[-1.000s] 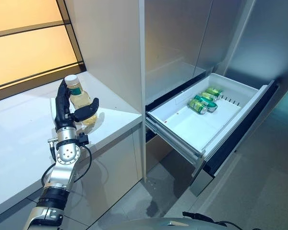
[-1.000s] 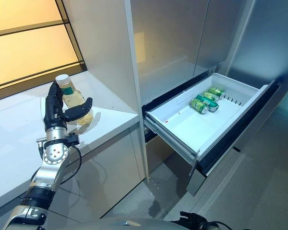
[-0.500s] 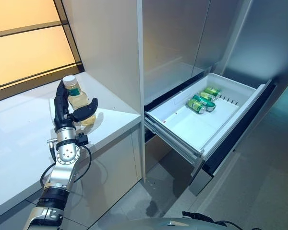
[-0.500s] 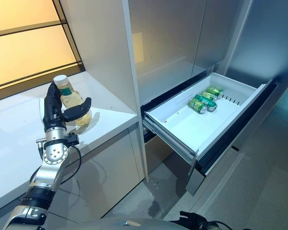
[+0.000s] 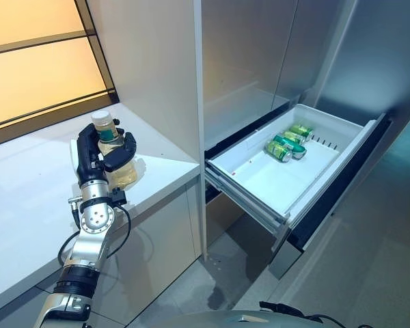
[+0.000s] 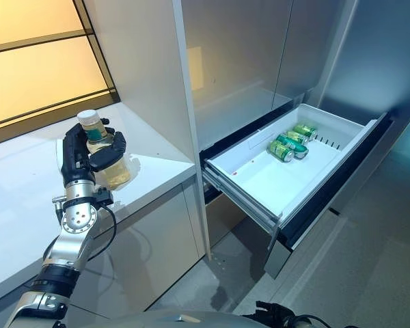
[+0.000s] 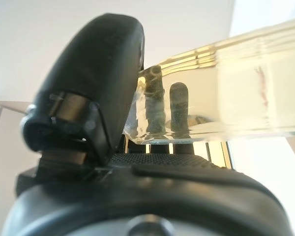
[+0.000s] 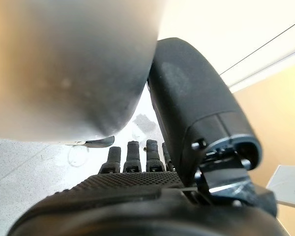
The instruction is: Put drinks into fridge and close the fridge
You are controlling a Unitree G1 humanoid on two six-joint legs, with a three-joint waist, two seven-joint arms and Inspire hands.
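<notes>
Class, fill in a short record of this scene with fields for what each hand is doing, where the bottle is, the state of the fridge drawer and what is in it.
left hand: fingers curled round the bottle
right hand: fingers straight, holding nothing
bottle: upright on the white counter, pale yellow drink, white cap
fridge drawer: pulled out, open
drawer contents: green cans lying on their sides at the far end
task stage: bottle not yet in the drawer
</notes>
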